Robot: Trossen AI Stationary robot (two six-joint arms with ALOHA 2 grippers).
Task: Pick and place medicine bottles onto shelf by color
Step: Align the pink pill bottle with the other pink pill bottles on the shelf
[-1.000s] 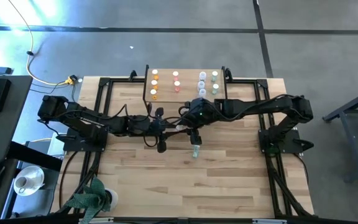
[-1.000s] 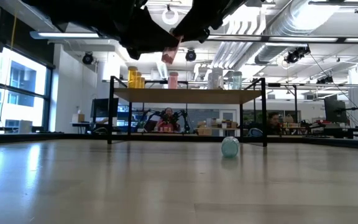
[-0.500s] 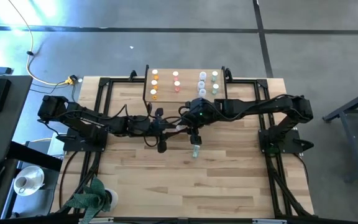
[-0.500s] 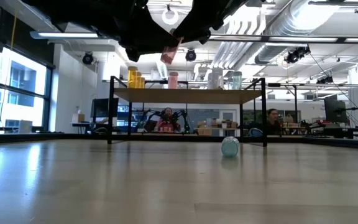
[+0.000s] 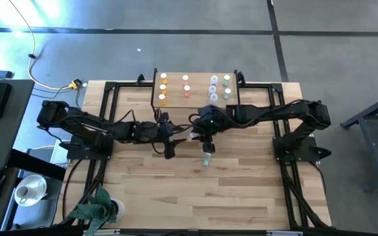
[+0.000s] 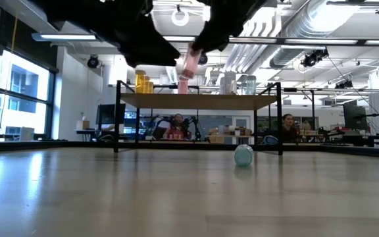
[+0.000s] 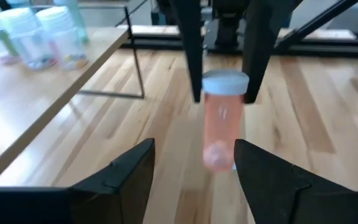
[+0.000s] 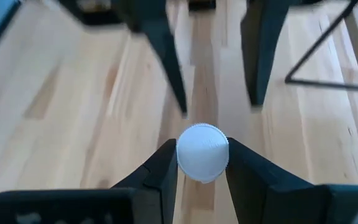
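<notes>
A handover in mid-air is judged to be the step in hand. The pink-red bottle (image 7: pixel 224 121) is gripped at its white cap by the right tool (image 8: pixel 202 165), whose fingers are closed on the cap's two sides, while the left tool (image 7: pixel 194 171) stands open at the bottle's body, its fingers apart on either side and not touching it. In the high view both tools meet at the frame's centre, just below the shelf (image 5: pixel 173 96); the bottle is held above the tabletop (image 5: pixel 241 190), clear of it.

To be done well, the left arm should be drawn straight back before the right arm is moved, so the bottle is not knocked. The grip on the cap alone is shallow, so travel to the shelf is best kept slow.

The bottle's long axis is near vertical, slightly tilted in the low view, cap uppermost, base hanging toward the tabletop. A teal bottle (image 6: pixel 243 155) lies on the tabletop, right of centre.
</notes>
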